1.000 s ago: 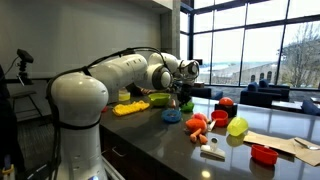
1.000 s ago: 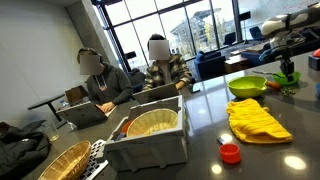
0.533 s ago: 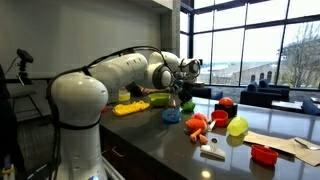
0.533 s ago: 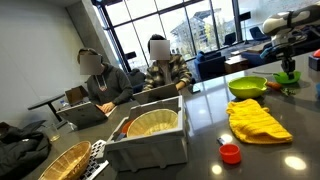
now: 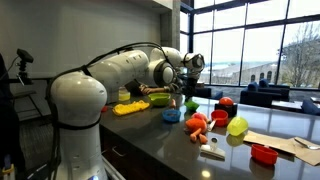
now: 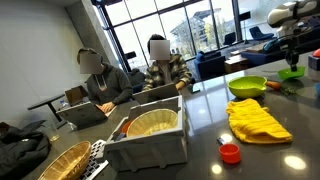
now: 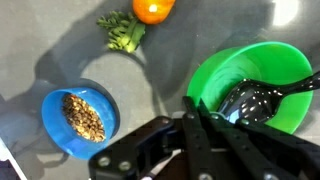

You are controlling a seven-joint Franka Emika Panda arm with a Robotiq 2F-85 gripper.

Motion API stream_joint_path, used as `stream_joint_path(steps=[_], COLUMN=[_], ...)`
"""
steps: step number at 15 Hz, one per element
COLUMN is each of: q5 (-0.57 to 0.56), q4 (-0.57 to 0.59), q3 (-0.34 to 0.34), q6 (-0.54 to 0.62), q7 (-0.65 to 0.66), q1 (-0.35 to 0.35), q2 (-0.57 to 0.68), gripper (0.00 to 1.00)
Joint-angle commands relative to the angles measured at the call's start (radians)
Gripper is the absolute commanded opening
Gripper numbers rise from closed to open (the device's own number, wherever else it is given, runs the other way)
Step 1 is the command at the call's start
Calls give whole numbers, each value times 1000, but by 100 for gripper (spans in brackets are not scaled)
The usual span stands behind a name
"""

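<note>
In the wrist view my gripper (image 7: 194, 107) comes up from the bottom and is shut on the near rim of a small green bowl (image 7: 216, 74). A shiny dark spoon (image 7: 255, 100) lies inside the bowl. The bowl hangs just above the dark counter. Below and to the left sits a blue bowl (image 7: 80, 120) filled with brown grains. A toy carrot (image 7: 148, 9) with green leaves lies farther off. In both exterior views the gripper (image 5: 187, 88) (image 6: 293, 56) holds the green bowl (image 5: 190, 104) (image 6: 292, 72) under it, with the blue bowl (image 5: 172, 115) beside it.
A larger lime bowl (image 6: 247, 86) and a yellow cloth (image 6: 257, 120) lie on the counter. Toy fruit (image 5: 198, 125), a yellow-green ball (image 5: 237, 126) and a red dish (image 5: 263, 153) are nearby. A grey bin (image 6: 150, 140) holds a basket. Two people sit behind it.
The jaws have closed onto the green bowl's rim. The gripper has risen a little, taking the bowl up off the counter.
</note>
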Motion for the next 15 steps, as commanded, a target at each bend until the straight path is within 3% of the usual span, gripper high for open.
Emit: stream_joint_path(steps=[1,9,15], q5=[-2,-5,-26], q4=[-19,-19,-14], q3=[-5,-8,-35], q6=[6,27,42], q7=[25,76,80], q1=[-5,4,-32], q2=[-46,-70,-105], gripper=[0,1,1])
